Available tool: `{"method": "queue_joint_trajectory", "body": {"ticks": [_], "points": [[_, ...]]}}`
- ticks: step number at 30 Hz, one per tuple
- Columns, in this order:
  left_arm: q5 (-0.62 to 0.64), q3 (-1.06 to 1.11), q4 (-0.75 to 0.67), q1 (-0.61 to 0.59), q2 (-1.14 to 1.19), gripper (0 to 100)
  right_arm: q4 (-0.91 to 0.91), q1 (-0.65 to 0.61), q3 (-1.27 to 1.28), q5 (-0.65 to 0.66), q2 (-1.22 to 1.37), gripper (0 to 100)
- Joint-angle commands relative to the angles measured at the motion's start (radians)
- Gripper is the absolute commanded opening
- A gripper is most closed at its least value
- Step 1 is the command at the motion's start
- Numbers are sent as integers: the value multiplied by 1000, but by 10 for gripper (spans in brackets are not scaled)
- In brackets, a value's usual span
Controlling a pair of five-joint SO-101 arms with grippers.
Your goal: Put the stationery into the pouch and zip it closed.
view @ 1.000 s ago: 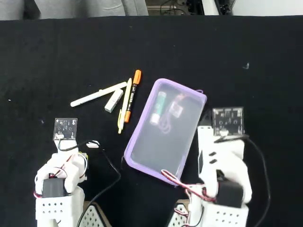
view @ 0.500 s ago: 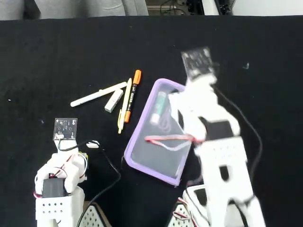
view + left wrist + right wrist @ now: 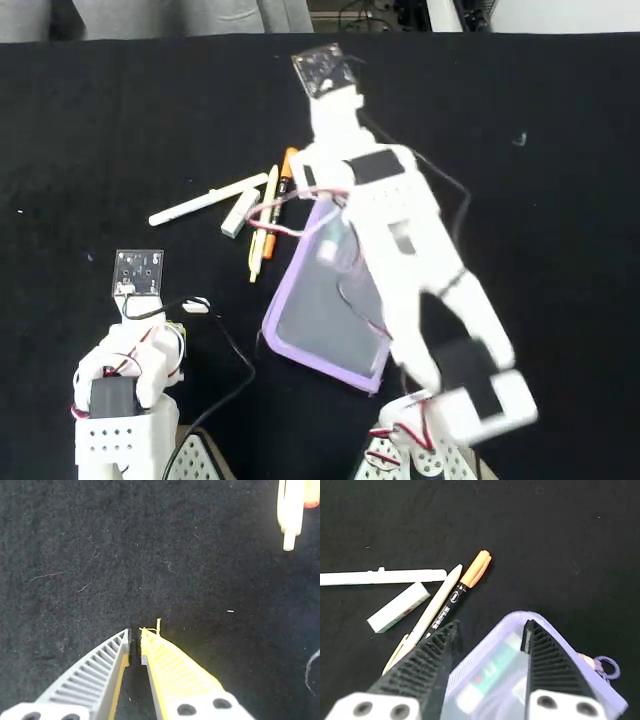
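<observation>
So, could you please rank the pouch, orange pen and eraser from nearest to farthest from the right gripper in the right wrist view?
1. Pouch, corner between the right gripper's open fingers.
2. Orange pen, beside one finger.
3. Eraser, farther out beyond it.

Right gripper (image 3: 491, 625) has its black jaws spread wide, w/ the rounded corner of the purple-rimmed clear pouch (image 3: 517, 615) seen btwn them; a green-labelled item (image 3: 492, 672) lies inside and a purple zip-pull ring (image 3: 606, 669) sits at its edge. On the black table (image 3: 545, 540) just beside the pouch lie an orange-capped pen (image 3: 457, 592) and a cream pen (image 3: 432, 610), side by side. Near them are a white eraser (image 3: 398, 607) and a long white pen (image 3: 382, 576).
</observation>
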Motion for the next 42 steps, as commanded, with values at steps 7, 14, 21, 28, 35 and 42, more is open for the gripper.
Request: {"method": "queue_joint_trajectory", "body": {"ticks": [7, 14, 21, 28, 35, 42], "points": [[-11, 22, -2, 2, -8, 58, 328, -6, -541, -3, 367, 201], [-11, 22, -2, 2, -8, 58, 624, -5, -960, 0, 650, 201], [-11, 22, -2, 2, -8, 57, 830, 31, -1270, 2, 863, 201], [-11, 22, 0, 2, -8, 56, 830, 152, -1178, 87, 872, 201], [-11, 22, 0, 2, -8, 57, 830, 287, -957, 190, 794, 201], [-11, 22, 0, 2, -8, 58, 830, 408, -734, 308, 673, 201]]}}
